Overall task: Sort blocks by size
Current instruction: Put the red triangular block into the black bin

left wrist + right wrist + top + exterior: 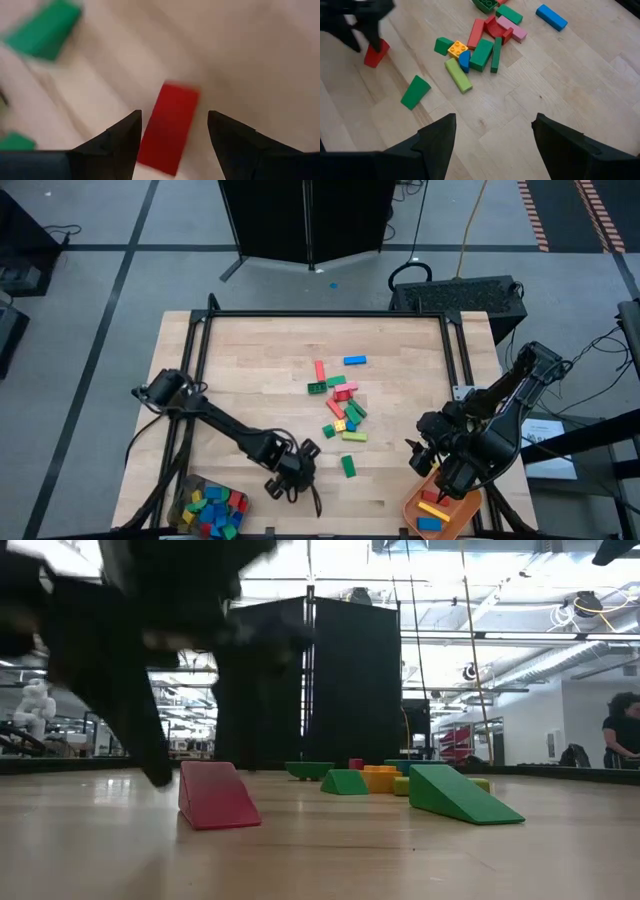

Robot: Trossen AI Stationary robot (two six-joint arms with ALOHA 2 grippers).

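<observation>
Left arm low, right arm higher, jaws seemingly open.

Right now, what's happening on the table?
The left gripper is open over a red block near the table's front, fingers either side, not yet closed. The right gripper hangs open and empty above the orange tray, which holds a few blocks. A loose pile of blocks remains mid-table.

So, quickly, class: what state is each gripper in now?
Left gripper: open, straddling a red block, not gripping.
Right gripper: open, empty, above the orange tray.
</observation>
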